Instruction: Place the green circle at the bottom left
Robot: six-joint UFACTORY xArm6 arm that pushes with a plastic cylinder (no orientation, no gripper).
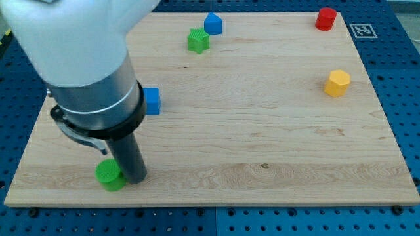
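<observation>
Wooden board (275,144), my tip (134,178) touching green circle (109,175) — bottom left, no hand.

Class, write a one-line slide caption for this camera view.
My tip rests against the right side of the green circle near the wooden board's bottom-left corner.

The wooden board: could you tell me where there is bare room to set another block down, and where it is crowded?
The widest bare patch is the board's middle and bottom right, bordered by the yellow block above and the board's bottom edge. It is crowded at bottom left, where my tip touches the green circle, with a blue cube above.
</observation>
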